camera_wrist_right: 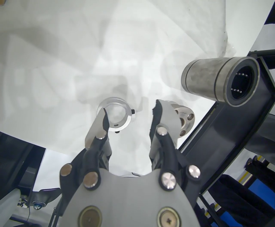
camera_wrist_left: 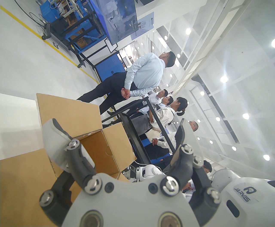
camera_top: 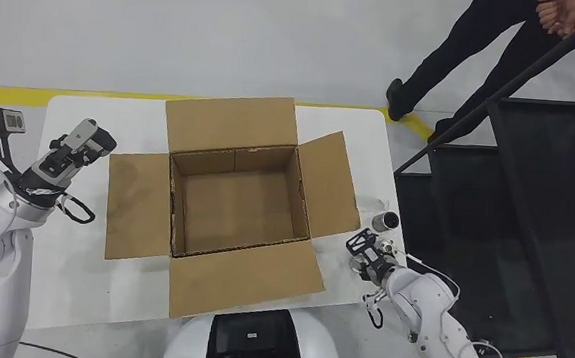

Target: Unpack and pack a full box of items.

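An open cardboard box stands in the middle of the white table, its four flaps folded out and its inside bare. My left gripper is held off the table beside the box's left flap, open and holding nothing. My right gripper is low over the table's right edge, open. One of its fingers overlaps a silver ring collar; a flanged metal part lies just outside the other finger. A steel cylinder bearing lies a little farther off.
A black metal rack stands close against the table's right side, right by the small metal parts. A person stands past the table's far right corner. A yellow floor line runs behind the table.
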Motion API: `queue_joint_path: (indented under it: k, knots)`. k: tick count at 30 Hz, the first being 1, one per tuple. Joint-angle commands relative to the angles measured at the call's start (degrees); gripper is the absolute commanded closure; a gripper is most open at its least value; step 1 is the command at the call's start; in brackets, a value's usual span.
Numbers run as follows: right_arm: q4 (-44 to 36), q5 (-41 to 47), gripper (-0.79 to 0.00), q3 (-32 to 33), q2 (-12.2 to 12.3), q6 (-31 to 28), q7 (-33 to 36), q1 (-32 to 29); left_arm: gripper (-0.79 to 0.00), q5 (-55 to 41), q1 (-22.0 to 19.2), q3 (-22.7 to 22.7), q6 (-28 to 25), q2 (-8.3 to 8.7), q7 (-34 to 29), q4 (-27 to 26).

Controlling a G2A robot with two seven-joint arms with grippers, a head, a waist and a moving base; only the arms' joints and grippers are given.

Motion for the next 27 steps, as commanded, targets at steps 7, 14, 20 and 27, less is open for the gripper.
queue_joint_path:
  k: [7, 14, 20, 27]
  knots:
    - [-5.46, 3.56, -0.437, 4.92, 0.79, -3.14, 0.79, -3.84, -0.785, 0.0, 0.0, 0.0, 0.0, 0.0, 0.0, 0.0]
    - [-12.59, 10.19, -0.785, 10.02, 1.66, -10.9, 1.79, -8.53, -0.785, 0.0, 0.0, 0.0, 0.0, 0.0, 0.0, 0.0]
    - [-16.57, 15.58, -0.785, 13.28, 2.24, -14.41, 3.37, -9.82, -0.785, 0.0, 0.0, 0.0, 0.0, 0.0, 0.0, 0.0]
    - [-16.87, 15.9, -0.785, 13.34, 2.27, -14.36, 3.4, -9.79, -0.785, 0.0, 0.0, 0.0, 0.0, 0.0, 0.0, 0.0]
